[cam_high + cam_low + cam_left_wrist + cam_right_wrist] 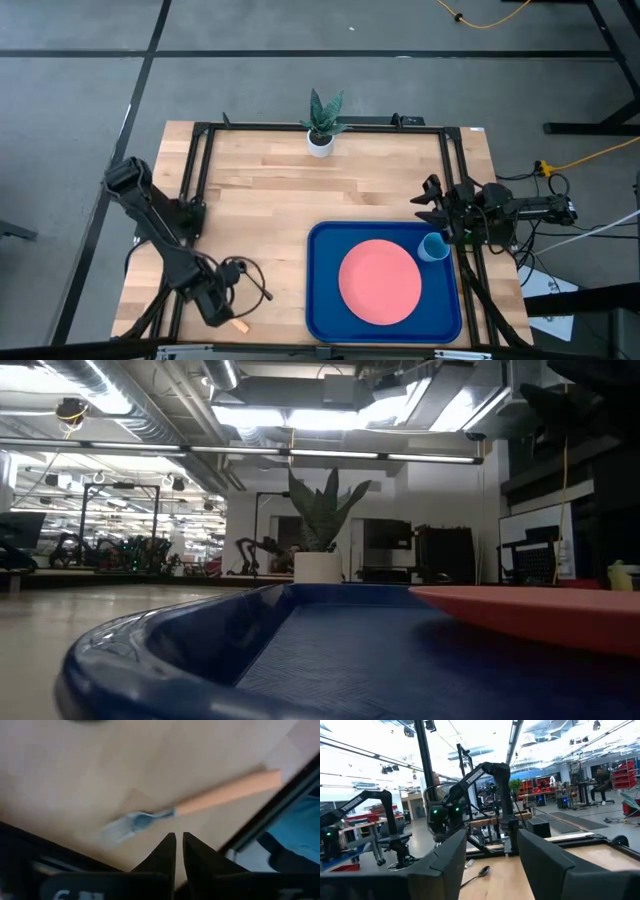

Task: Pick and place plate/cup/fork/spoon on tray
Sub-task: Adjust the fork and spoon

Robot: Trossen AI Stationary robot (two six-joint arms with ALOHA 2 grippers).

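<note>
- The tray (180, 650) rim fills the low view's foreground; the salmon plate (540, 615) lies inside it.
- From above, the tray (320, 300) sits near the surface (260, 200) front edge, with the light-blue cup (433, 247) in its far right corner; bare wood stretches to its left.
- The left gripper (178, 851), fingers nearly together, hovers over the fork (200, 807) at the front-left edge.
- Only the right wrist view shows the spoon (479, 872); the right gripper (492, 855) is partly open, holding nothing.

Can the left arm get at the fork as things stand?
Probably yes. The left gripper hangs right over the fork, fingers nearly together, with a spoon on the table beside it; it would need to open first.
</note>
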